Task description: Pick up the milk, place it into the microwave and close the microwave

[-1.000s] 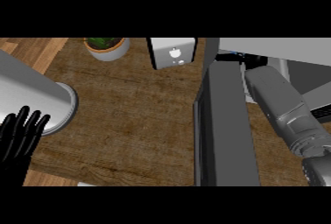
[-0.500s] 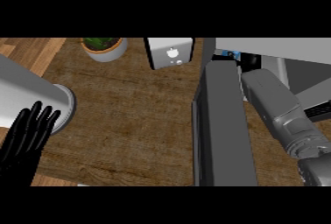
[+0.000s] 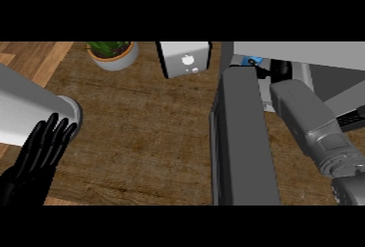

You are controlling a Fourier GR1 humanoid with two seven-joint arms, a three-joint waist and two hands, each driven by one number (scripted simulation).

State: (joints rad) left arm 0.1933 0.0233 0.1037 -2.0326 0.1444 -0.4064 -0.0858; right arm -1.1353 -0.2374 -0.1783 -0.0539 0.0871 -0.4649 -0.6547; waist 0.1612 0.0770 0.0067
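The right grey forearm (image 3: 310, 125) reaches past the open grey microwave door (image 3: 242, 140), probably drawing back after releasing the milk; its hand is hidden. The black left hand (image 3: 39, 154) rests released, near left.

The dark grey slab-like microwave door (image 3: 241, 140) stands open, seen edge-on, running from the view's upper middle to its lower edge over the brown wooden counter. Beyond its upper end, a small blue-and-white patch, perhaps the milk carton (image 3: 251, 61), shows inside the microwave's pale grey body (image 3: 299, 50).
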